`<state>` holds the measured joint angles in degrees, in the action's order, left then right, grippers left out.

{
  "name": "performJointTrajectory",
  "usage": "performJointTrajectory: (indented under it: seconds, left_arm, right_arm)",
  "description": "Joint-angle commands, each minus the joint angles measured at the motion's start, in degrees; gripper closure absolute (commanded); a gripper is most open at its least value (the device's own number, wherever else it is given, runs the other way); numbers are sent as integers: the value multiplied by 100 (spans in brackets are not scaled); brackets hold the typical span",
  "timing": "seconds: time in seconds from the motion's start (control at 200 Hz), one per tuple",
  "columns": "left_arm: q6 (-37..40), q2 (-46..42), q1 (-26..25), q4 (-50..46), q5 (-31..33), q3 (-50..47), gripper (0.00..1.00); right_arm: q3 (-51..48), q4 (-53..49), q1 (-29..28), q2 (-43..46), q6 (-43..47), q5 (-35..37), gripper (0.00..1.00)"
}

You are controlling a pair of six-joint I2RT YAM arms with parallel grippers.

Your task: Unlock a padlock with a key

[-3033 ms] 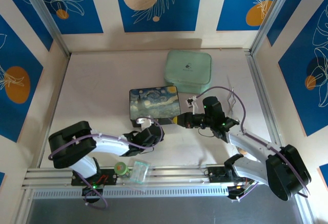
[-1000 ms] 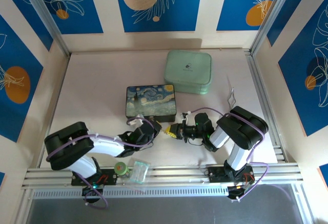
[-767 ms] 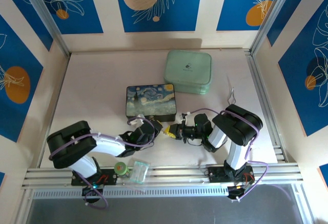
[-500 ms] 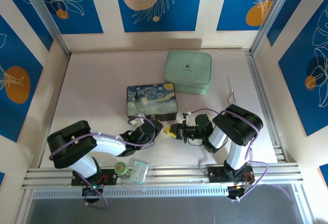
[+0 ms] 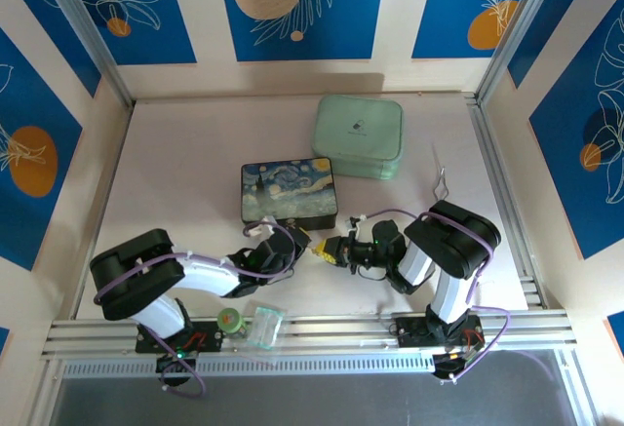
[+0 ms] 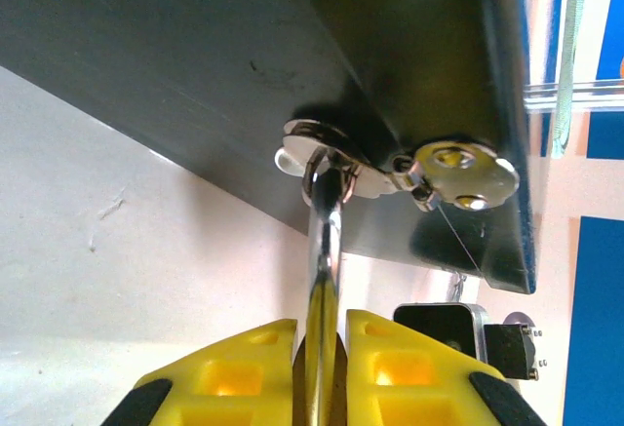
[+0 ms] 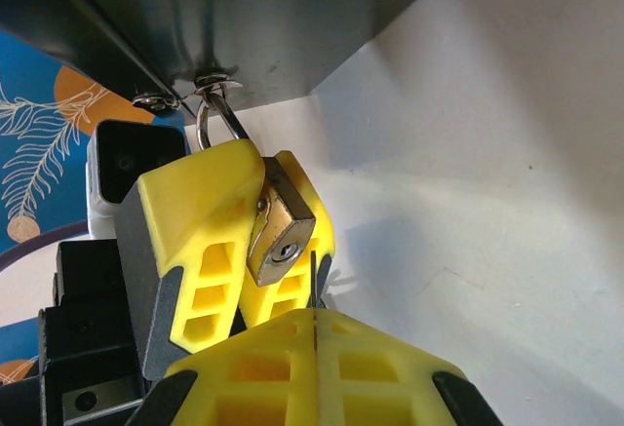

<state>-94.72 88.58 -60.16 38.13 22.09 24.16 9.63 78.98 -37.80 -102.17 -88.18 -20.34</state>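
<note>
The brass padlock (image 7: 281, 226) hangs by its silvery shackle (image 6: 327, 216) from the latch (image 6: 336, 158) of the painted box (image 5: 290, 192). My left gripper (image 6: 322, 324) is shut on the padlock's body, seen edge-on between its yellow fingers (image 7: 195, 241). The keyhole faces my right gripper (image 7: 315, 311), which is shut on the thin key (image 7: 314, 285). The key's tip stands just right of the keyhole, beside the padlock's lower corner, outside the lock. In the top view, the left gripper (image 5: 300, 244) and right gripper (image 5: 330, 250) meet at the box's near right corner.
A mint-green case (image 5: 358, 136) lies behind the box. A thin bent wire (image 5: 441, 184) rests at the right. A green-capped bottle (image 5: 230, 320) and a clear packet (image 5: 265, 326) sit on the front rail. Walls enclose the table on three sides.
Three seconds ago the right arm stretched out to the right; it has folded in, bringing its gripper nearer and left to the padlock. Over the last second hardly anything has moved.
</note>
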Motion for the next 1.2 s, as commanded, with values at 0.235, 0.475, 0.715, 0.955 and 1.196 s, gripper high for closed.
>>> performJointTrajectory:
  seconds: [0.235,0.475,0.715,0.955,1.196]
  left_arm:
    - [-66,-58,84,-130,16,240,93]
    - [-118,-29,101,-76,13,213,93]
    - [-120,-40,127,-109,34,236,93]
    - [-258,-39,136,-207,-41,249,93]
    - [-313,32,136,-21,-73,234,93]
  right_arm:
    - [-159,132,-216,214,-40,592,100]
    - [-180,134,-315,225,-89,856,100]
    - [-331,130,-350,323,-82,1102,100]
    - [-312,130,-367,501,31,1193,100]
    - [-169,131,-395,407,64,1055,100]
